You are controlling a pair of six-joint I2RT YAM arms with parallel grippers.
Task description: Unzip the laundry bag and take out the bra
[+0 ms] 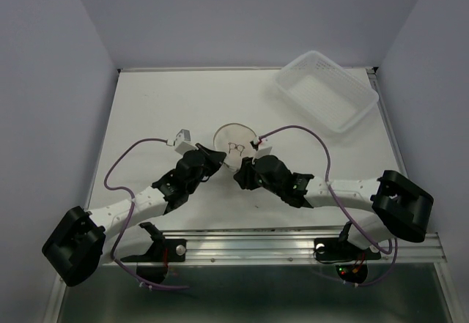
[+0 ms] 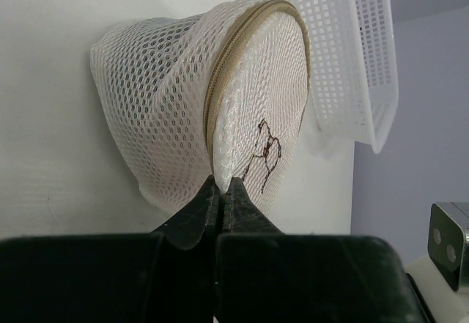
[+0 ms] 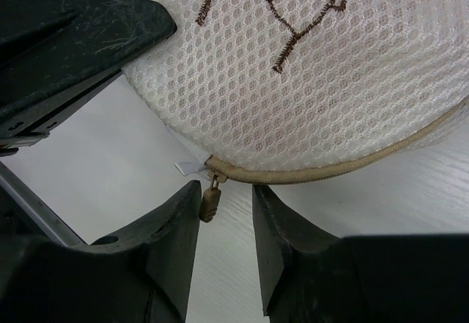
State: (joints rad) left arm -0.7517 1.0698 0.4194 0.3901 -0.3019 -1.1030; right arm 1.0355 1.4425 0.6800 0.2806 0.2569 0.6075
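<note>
Top view: A round cream mesh laundry bag (image 1: 234, 141) sits mid-surface (image 1: 161, 103), on matte white ringed by pale grey walls, between the left claw (image 1: 217, 157) and right claw (image 1: 245, 168). A clear lattice basket (image 1: 326, 88) lies at the far right corner.
Left wrist view: The left claw is closed, pinching the bag's lower edge beside the tan zipper (image 2: 220, 81). The mesh hides the bag's contents.
Right wrist view: The right claw is open, with the zipper pull (image 3: 209, 202) hanging between its fingers. The zipper is closed along the rim.
</note>
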